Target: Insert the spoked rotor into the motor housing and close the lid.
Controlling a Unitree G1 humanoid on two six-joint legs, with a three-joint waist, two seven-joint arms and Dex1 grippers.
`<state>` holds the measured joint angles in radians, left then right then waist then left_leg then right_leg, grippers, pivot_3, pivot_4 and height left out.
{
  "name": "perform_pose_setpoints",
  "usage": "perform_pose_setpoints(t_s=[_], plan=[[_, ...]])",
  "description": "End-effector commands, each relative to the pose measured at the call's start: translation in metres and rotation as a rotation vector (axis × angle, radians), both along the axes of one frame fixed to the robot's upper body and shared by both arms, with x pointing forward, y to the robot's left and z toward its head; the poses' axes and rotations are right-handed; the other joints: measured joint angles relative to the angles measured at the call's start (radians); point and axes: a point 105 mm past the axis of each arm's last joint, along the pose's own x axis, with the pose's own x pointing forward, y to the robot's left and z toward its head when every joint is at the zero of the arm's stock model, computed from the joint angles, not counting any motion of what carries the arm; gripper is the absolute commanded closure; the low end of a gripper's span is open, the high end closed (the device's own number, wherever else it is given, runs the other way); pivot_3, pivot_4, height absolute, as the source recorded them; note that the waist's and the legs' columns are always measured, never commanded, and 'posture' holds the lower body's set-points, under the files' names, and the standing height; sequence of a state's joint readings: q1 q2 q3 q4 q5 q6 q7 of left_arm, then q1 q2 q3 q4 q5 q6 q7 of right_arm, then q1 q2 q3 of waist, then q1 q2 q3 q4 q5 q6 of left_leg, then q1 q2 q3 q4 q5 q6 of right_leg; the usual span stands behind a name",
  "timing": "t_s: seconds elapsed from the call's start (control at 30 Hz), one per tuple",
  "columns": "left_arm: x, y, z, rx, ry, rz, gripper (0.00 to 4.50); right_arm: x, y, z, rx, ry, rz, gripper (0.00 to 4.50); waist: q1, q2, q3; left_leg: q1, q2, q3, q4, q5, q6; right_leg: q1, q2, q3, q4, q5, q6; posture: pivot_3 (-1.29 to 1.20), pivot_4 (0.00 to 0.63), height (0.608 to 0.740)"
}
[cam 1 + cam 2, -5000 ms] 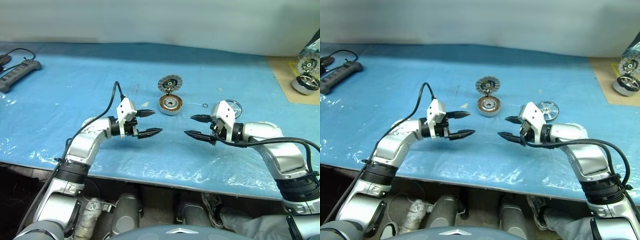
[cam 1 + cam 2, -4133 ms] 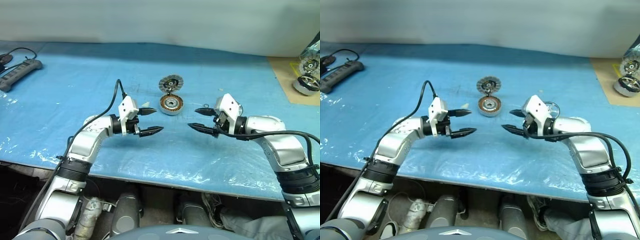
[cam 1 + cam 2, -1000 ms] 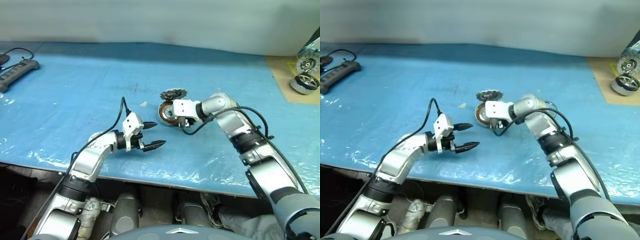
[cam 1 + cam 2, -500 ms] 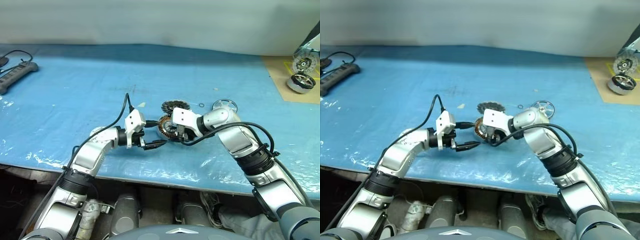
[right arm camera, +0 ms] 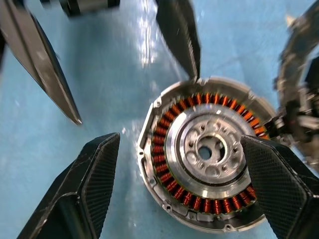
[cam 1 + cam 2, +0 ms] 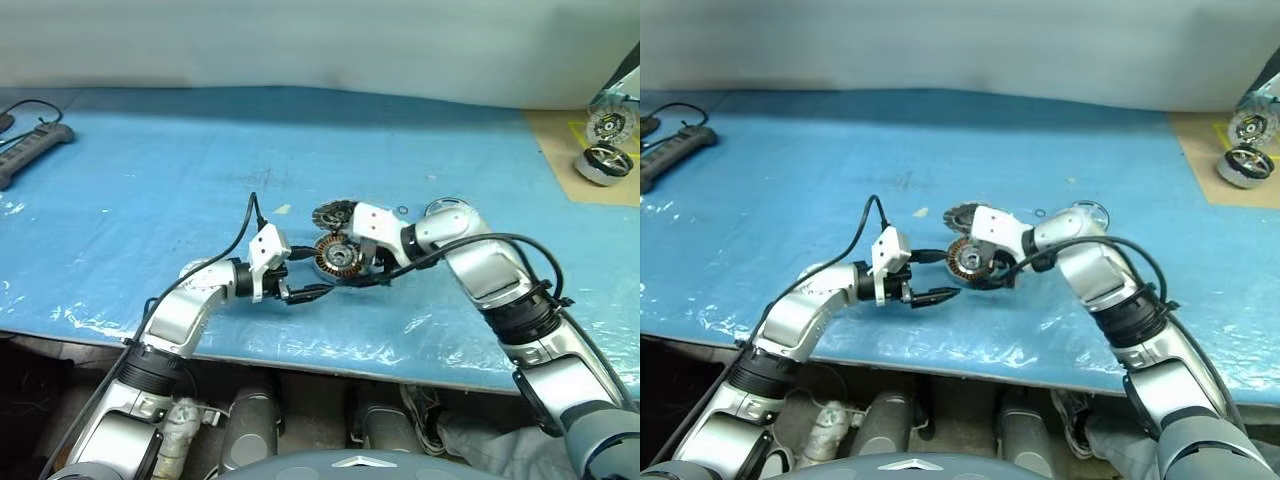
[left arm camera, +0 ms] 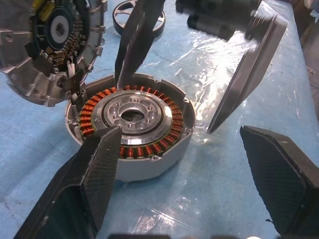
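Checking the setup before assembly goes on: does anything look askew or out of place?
Yes. The lid is not flat: it leans tilted against the rim of the motor housing. The spoked rotor lies apart behind the right arm, not yet in the housing.

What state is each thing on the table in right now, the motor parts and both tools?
Housing: upright on the blue sheet, windings exposed, no rotor inside.
Lid: off, tilted beside the housing.
Rotor: flat on the sheet behind the right arm, not inserted.
Left tool: open, holding nothing, one finger by the housing.
Right tool: open, straddling the housing without gripping it.
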<state>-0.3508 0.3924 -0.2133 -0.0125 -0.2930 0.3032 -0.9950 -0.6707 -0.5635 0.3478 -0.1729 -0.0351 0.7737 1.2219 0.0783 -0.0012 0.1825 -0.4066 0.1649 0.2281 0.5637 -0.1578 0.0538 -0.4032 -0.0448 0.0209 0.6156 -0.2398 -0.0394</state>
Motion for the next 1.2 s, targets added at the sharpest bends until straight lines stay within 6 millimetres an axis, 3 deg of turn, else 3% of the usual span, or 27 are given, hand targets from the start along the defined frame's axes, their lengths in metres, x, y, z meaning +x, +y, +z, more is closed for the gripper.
perform_pose_setpoints(t_s=[0.03,0.13,0.23,0.47,0.63,0.83,0.97,1.2], plan=[[0.001,0.003,0.011,-0.018,-0.041,-0.004,0.45,-0.016,-0.002,0.042,0.174,0.023,0.021,0.33,0.002,0.000,0.000,0.000,0.000,0.000,0.000,0.000,0.000,0.000,0.000,0.000,0.000,0.000,0.000,0.00,0.150,0.740],[0.001,0.004,0.012,-0.020,-0.040,-0.005,0.45,-0.028,-0.026,0.049,0.214,0.032,0.001,0.33,0.017,0.000,0.000,0.000,0.000,0.000,-0.001,0.000,0.000,0.000,0.000,0.000,-0.001,0.000,0.000,0.00,0.150,0.740],[0.000,0.004,0.014,-0.027,-0.040,-0.006,0.45,-0.023,-0.058,0.041,0.207,-0.008,-0.130,0.33,0.027,0.000,0.000,0.001,0.000,0.000,-0.001,0.000,0.000,0.002,0.000,-0.001,-0.004,0.000,0.000,0.00,0.150,0.740],[0.001,0.005,0.014,-0.020,-0.044,-0.012,0.45,0.040,-0.122,0.033,0.317,-0.254,-0.745,0.33,0.007,0.000,0.000,0.002,0.000,0.000,-0.002,0.001,-0.002,0.001,-0.001,-0.002,-0.003,0.000,0.000,0.00,0.150,0.740],[0.007,0.000,0.017,-0.016,-0.055,-0.035,0.45,0.058,-0.113,0.013,0.390,-0.249,-0.874,0.33,0.008,0.001,0.000,0.000,0.000,0.000,-0.004,0.005,-0.007,-0.002,-0.001,-0.002,-0.002,0.000,-0.001,0.00,0.150,0.740],[0.009,-0.001,0.020,-0.011,-0.069,-0.053,0.45,0.077,-0.126,-0.001,0.447,-0.255,-1.025,0.33,0.008,0.001,0.000,-0.003,-0.001,0.000,-0.004,0.005,-0.007,-0.003,-0.001,-0.002,-0.003,0.000,-0.001,0.00,0.150,0.740],[0.006,-0.002,0.022,-0.012,-0.071,-0.056,0.45,0.079,-0.129,-0.006,0.457,-0.251,-1.043,0.33,0.010,0.001,0.000,-0.003,-0.001,0.000,-0.004,0.004,-0.007,-0.003,-0.001,-0.002,-0.003,0.000,-0.001,0.00,0.150,0.740],[0.002,-0.002,0.024,-0.008,-0.069,-0.061,0.45,0.068,-0.110,-0.007,0.480,-0.204,-0.936,0.33,0.011,0.001,0.000,-0.003,-0.001,0.000,-0.004,0.004,-0.007,-0.003,-0.001,-0.003,-0.002,0.000,-0.001,0.00,0.150,0.740]])
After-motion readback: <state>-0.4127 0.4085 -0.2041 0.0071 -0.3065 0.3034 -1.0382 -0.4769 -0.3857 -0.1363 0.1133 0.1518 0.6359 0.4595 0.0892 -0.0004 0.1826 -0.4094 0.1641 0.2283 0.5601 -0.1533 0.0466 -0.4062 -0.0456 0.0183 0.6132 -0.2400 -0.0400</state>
